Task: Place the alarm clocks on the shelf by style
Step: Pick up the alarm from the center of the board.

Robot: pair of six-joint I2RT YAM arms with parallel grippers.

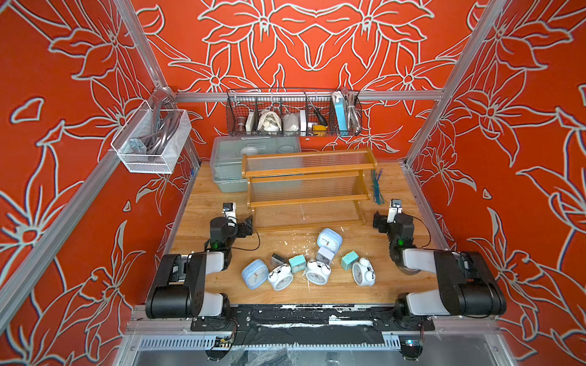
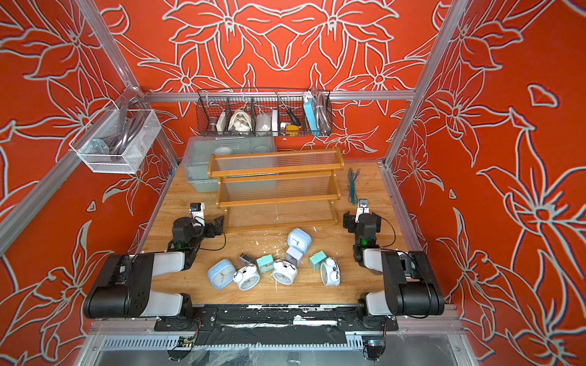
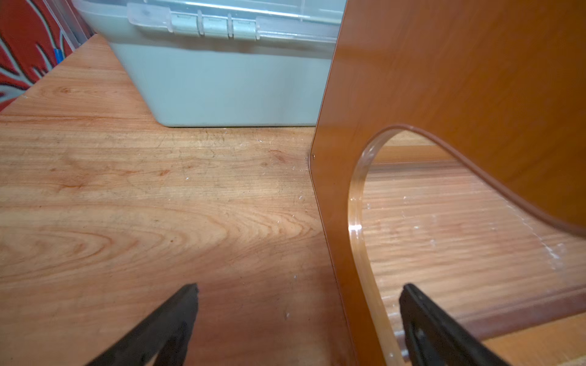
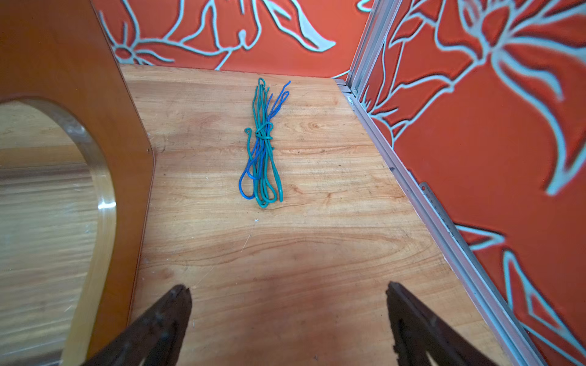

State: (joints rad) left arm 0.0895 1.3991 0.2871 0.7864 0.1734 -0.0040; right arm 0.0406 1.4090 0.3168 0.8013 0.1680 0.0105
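The alarm clocks lie in a loose cluster on the table's near half, in both top views. Among them are three white twin-bell ones (image 1: 280,277) (image 1: 318,272) (image 1: 363,272), two light-blue rounded squares (image 1: 254,274) (image 1: 329,240), two teal cubes (image 1: 297,263) (image 1: 349,260), a whitish-lilac cube (image 1: 325,255) and a dark cube (image 1: 277,260). Behind them stands the orange-brown shelf (image 1: 309,172) (image 2: 276,172), with nothing on its tiers. My left gripper (image 1: 245,228) (image 3: 299,286) hangs open at the shelf's left side panel (image 3: 444,79). My right gripper (image 1: 379,221) (image 4: 288,288) is open beside the right panel (image 4: 63,63). Neither holds anything.
A grey plastic bin (image 1: 228,164) (image 3: 222,79) stands behind the shelf's left end. A bundle of blue-green wire (image 1: 377,187) (image 4: 261,149) lies to the shelf's right. A black wire basket (image 1: 293,114) and a white mesh basket (image 1: 152,139) hang on the frame. White crumbs dot the table.
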